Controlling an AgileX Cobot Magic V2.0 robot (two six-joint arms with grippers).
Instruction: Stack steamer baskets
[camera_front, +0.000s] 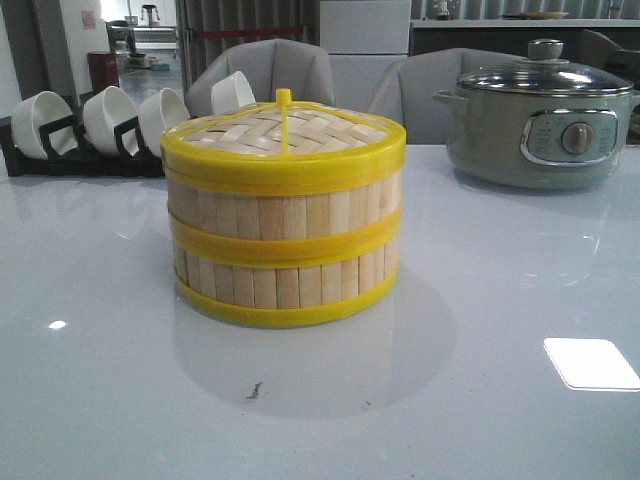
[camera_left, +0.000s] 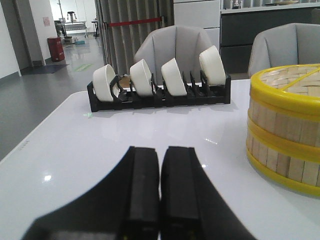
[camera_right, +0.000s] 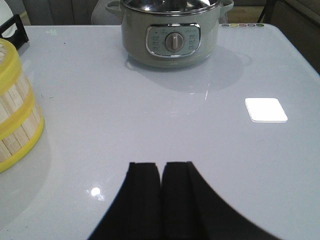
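Steamer baskets (camera_front: 283, 250): two tiers stacked, one on the other, yellow rims lined up, sitting mid-table toward the robot's left of centre.
Lid (camera_front: 285, 132): woven bamboo, seated flat on the top tier, yellow knob (camera_front: 283, 98) upright at centre.
Table (camera_front: 480, 330): glossy white; stack rests directly on it, faint shadow around the base.
Left gripper (camera_left: 160, 187): fingers pressed together, nothing between them; low over the table, well apart from the stack, which shows at the edge of its wrist view.
Right gripper (camera_right: 160, 192): fingers clenched together, holding nothing; over bare table, stack off to one side, not touching.
Bowl rack (camera_front: 80, 150): black, behind the stack on the left, four white bowls (camera_left: 142, 77) standing on edge in it.
Electric pot (camera_front: 540, 125): grey-green, glass lid on, far right of the table, well apart from the stack.
Chairs (camera_front: 262, 70): two grey ones behind the table.
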